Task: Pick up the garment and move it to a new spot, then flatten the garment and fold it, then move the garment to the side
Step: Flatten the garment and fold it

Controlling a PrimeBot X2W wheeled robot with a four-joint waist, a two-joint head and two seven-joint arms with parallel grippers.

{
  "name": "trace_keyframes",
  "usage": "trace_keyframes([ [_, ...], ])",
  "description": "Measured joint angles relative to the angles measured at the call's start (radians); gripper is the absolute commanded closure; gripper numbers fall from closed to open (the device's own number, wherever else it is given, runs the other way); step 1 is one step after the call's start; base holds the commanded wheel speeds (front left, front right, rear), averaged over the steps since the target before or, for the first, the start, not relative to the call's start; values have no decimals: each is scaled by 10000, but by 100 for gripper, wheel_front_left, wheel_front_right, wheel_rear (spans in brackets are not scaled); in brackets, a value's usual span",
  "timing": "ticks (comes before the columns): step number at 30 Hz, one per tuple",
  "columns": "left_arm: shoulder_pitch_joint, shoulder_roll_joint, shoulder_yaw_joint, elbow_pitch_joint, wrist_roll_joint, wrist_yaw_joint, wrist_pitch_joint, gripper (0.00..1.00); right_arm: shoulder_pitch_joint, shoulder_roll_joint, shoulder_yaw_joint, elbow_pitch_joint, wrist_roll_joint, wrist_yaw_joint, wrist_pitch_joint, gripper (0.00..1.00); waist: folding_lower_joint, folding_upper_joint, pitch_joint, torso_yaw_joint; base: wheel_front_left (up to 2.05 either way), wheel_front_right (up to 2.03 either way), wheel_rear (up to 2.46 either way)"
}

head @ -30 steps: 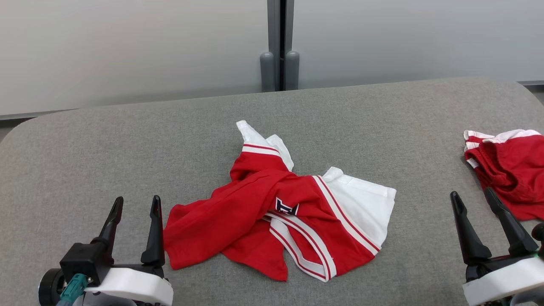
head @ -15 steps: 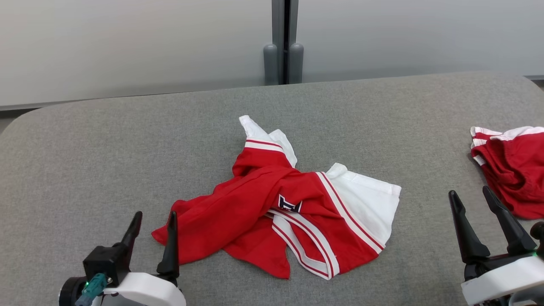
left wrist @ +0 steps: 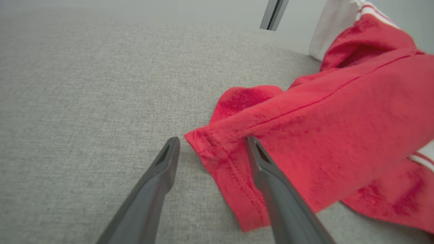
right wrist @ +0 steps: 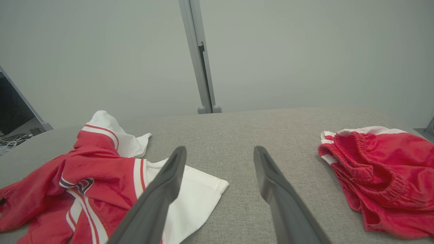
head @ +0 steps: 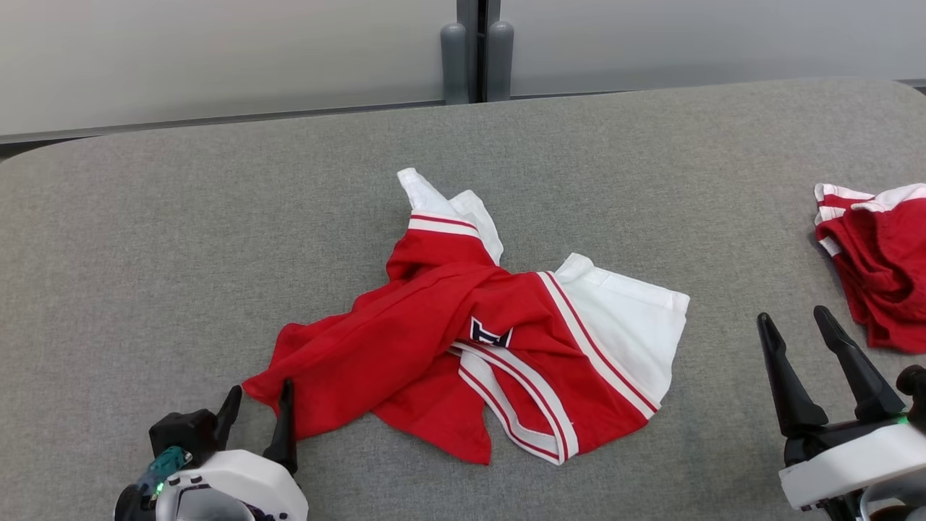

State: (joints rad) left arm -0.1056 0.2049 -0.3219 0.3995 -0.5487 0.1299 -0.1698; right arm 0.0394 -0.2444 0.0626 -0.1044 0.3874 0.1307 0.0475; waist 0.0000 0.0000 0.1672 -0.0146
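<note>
Garment: red and white jersey, crumpled, mid-table, nearer my front edge. One white part sticks out to the right and a white tip points to the far side. A small dark logo faces up.

My left hand is at its near-left red corner with the fingers apart. In the left wrist view the hem corner lies between them, and the right-side finger overlaps the cloth. Can't tell if it touches. Nothing gripped.

My right hand has its fingers apart and empty, over bare table, between the jersey and the red shorts bunched at the far right edge.

Table: grey woven cover, rounded corners.

Behind it are pale grey wall panels and a grey post at the seam.
</note>
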Motion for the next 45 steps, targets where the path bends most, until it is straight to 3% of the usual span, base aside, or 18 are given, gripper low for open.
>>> trace_keyframes([
  [1,-129,-21,27,196,-82,-82,-69,0,-31,-10,19,21,29,0,-8,0,0,0,38,-12,0,0,0],
  [2,-256,-31,33,399,-104,-165,-79,6,-40,-36,36,50,63,0,-23,0,0,0,73,-21,0,0,0],
  [3,-351,-33,36,566,-125,-247,-138,58,-51,-69,40,79,88,0,-40,0,0,0,108,-32,0,0,0],
  [4,-449,-59,71,723,-196,-351,-173,100,-81,-105,48,128,117,0,-52,0,0,0,139,-41,0,0,0],
  [10,-997,-134,19,1607,-284,-761,-456,100,-204,-178,-81,349,203,0,-113,0,0,0,277,-11,0,0,0],
  [16,-1251,-234,35,1818,-157,-763,-694,100,-615,-464,-33,1296,362,0,-180,0,0,0,396,99,0,0,0],
  [33,-1881,-514,-23,86,692,-537,-905,100,-3321,-842,2174,5595,1507,0,-1022,0,0,0,1609,863,0,0,0],
  [34,-1881,-512,-23,-73,746,-508,-907,100,-3472,-878,2288,5754,1590,0,-1135,23,0,0,1651,890,0,0,0],
  [36,-1867,-487,8,-389,836,-433,-909,100,-3661,-940,2569,5852,1787,-2,-1415,100,0,0,1697,922,0,0,0],
  [45,-1645,2,677,-2537,1181,-56,-918,100,-3963,-1595,2391,5083,2029,2,-2859,100,0,0,1403,735,0,0,0],
])
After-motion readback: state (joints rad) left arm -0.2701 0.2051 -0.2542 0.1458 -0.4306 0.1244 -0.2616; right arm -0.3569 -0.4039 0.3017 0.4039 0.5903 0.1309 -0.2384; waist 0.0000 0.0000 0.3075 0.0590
